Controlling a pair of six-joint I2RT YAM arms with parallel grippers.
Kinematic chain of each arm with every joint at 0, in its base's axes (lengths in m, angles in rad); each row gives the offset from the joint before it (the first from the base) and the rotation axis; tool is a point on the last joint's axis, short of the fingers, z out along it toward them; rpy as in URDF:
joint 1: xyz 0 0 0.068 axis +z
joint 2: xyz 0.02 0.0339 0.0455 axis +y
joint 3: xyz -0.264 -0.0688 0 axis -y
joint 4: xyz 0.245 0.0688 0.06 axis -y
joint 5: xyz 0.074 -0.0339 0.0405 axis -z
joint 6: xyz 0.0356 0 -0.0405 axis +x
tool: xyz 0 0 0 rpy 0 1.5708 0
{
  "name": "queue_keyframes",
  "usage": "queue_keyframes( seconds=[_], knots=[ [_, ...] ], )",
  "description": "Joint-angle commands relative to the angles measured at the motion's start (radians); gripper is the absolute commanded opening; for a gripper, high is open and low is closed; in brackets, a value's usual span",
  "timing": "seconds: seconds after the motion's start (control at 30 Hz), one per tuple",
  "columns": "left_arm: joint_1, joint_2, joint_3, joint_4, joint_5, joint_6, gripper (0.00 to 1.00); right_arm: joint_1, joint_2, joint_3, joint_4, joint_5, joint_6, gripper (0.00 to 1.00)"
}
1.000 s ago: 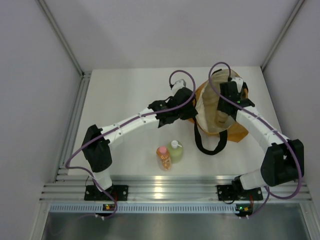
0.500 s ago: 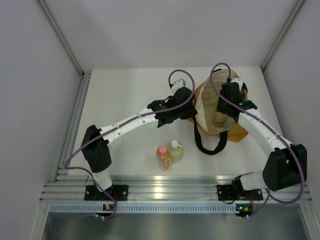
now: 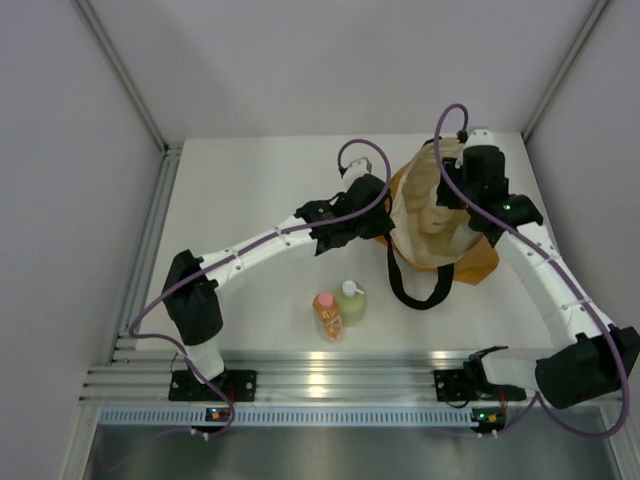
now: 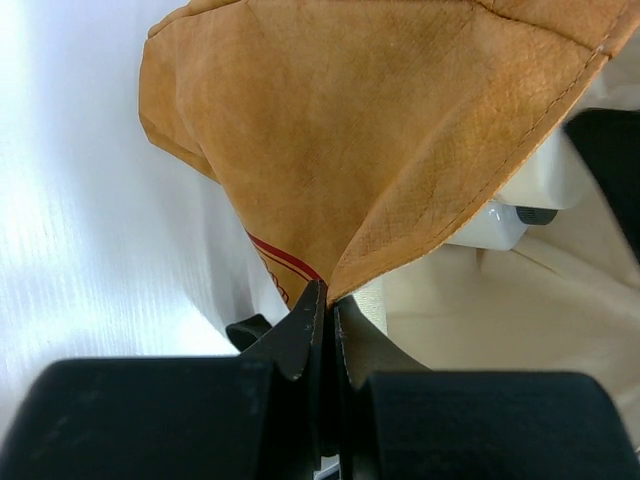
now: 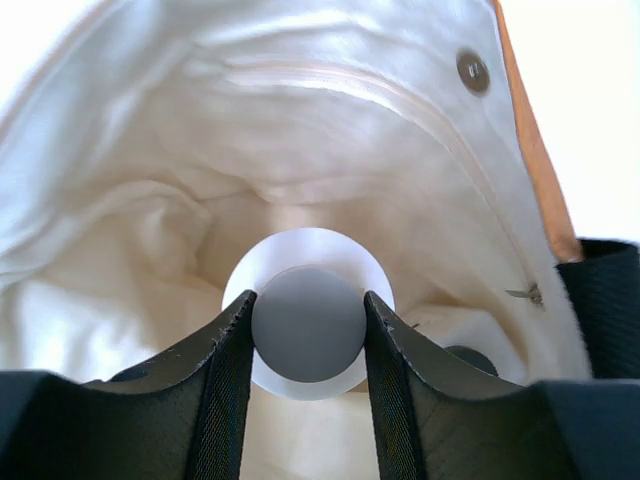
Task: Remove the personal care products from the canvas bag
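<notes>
Only the view from above takes in the whole worktop [image 3: 240, 190]. There the tan-orange bag [image 3: 470, 255] lies open right of centre, its black handle [image 3: 420, 290] looping toward the lower edge. Two bottles stand close together just left of that loop: the orange bottle [image 3: 327, 316] with a pink cap and the yellow-green bottle [image 3: 351, 301] with a white cap. What the pincers are doing cannot be made out from above. The left wrist view shows the left pincer [image 4: 325, 300] pressed fully together on the bag's orange rim, with the cloth fanning up from its tips across the upper frame and cream lining at the right edge. The right wrist view looks into the cream inside of the bag. The right pincer [image 5: 308, 325] is closed partway onto the round cap of a white bottle [image 5: 300, 255] at the frame's centre, a finger against each side and lining all around it. Lower right of it, a white container with a dark cap peeps from the folds. A metal snap [image 5: 472, 70] sits at the upper right. In all there are one bag, two bottles out on the worktop, one bottle gripped and at least one more container inside the bag.
</notes>
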Motion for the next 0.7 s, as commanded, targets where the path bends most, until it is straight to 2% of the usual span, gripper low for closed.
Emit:
queue_keyframes(
  seconds=[0.0, 0.17, 0.33, 0.47, 0.67],
  knots=[
    [0.002, -0.023, 0.035, 0.014, -0.036, 0.019, 0.0, 0.022, -0.097, 0.119, 0.04, -0.062, -0.088, 0.0],
    [0.002, -0.023, 0.041, 0.012, -0.051, 0.019, 0.0, 0.03, -0.155, 0.153, 0.025, -0.172, -0.142, 0.0],
    [0.002, -0.021, 0.052, 0.012, -0.062, 0.027, 0.0, 0.044, -0.191, 0.271, -0.053, -0.246, -0.171, 0.0],
    [0.004, -0.012, 0.062, 0.012, -0.063, 0.029, 0.0, 0.05, -0.209, 0.403, -0.144, -0.381, -0.222, 0.0],
    [0.004, -0.004, 0.069, 0.014, -0.077, 0.032, 0.0, 0.05, -0.249, 0.498, -0.231, -0.579, -0.239, 0.0]
  ],
)
